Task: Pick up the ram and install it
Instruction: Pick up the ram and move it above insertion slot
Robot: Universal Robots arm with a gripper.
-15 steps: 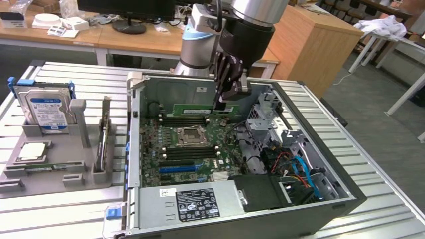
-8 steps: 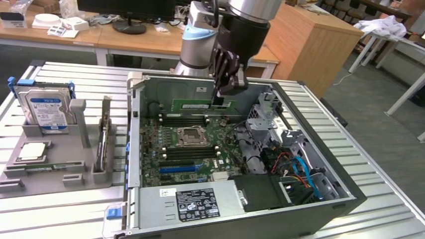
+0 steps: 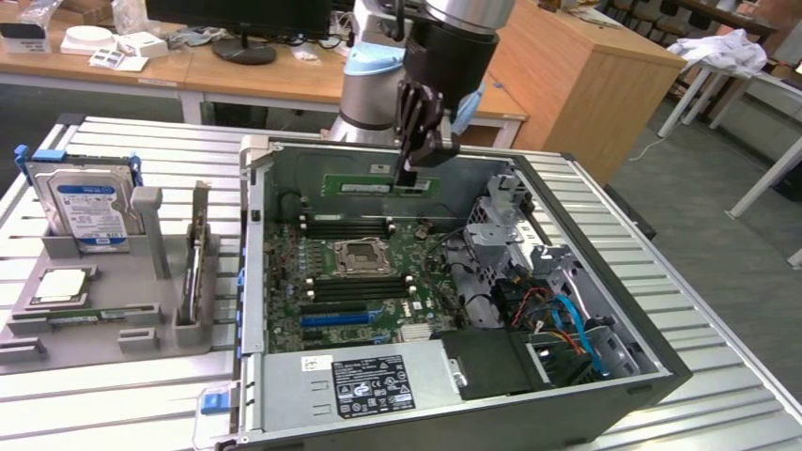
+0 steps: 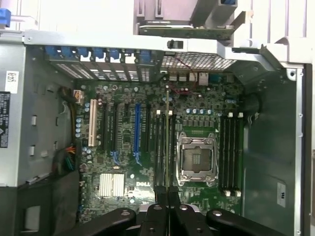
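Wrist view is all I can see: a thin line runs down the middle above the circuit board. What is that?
Observer: The ram. The exterior view shows its flat side, a long green stick, held by the gripper.
Operator: Is it plugged in yet?
Observer: No. It hangs in the air above the motherboard, inside the open computer case.
Operator: Anything outside the case?
Observer: A grey tray on the exterior view's left, with a hard drive standing in it.
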